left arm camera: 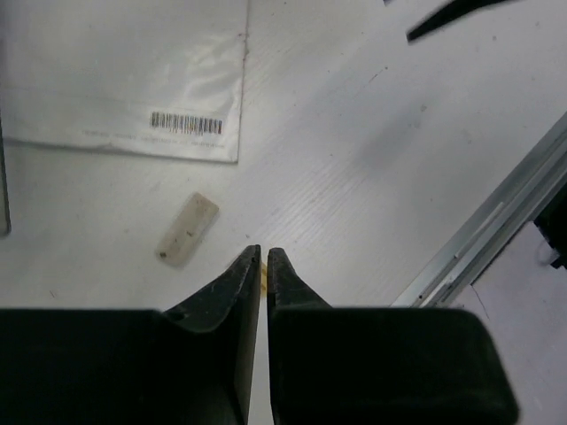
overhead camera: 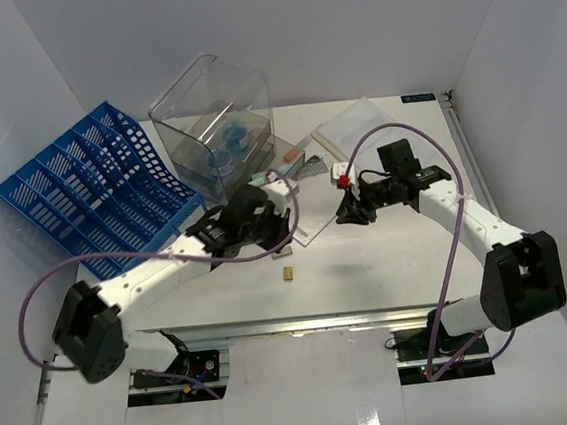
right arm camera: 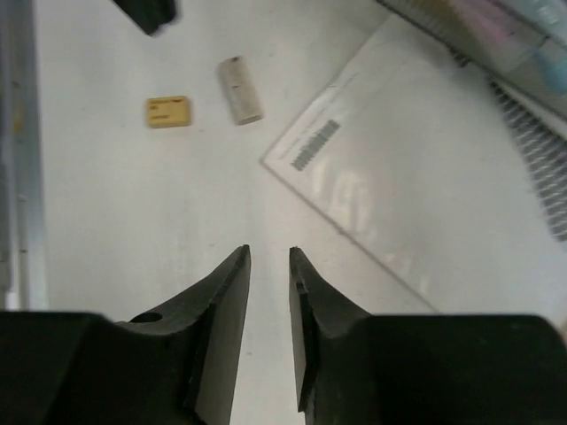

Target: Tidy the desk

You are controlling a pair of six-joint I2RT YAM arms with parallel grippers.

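Observation:
The desk (overhead camera: 389, 263) is a wide white tabletop with a metal rail (left arm camera: 496, 221) along its near edge. A small yellow eraser (overhead camera: 287, 270) lies on it near the middle, with a short whitish stick (right arm camera: 240, 89) beside it. My left gripper (overhead camera: 279, 245) hovers just behind them. Its jaws are shut to a thin slit (left arm camera: 264, 255) with nothing held, and a sliver of the yellow eraser shows through the gap. My right gripper (overhead camera: 347, 214) hangs over bare desk at centre right. Its jaws (right arm camera: 269, 252) are open a narrow way and hold nothing.
A blue slotted file rack (overhead camera: 91, 196) lies at the back left. A clear plastic bin (overhead camera: 212, 119) with blue rolls stands behind the middle. A clear sleeve with a barcode (right arm camera: 390, 177) lies between the grippers. A white pad (overhead camera: 356, 125) sits at the back right.

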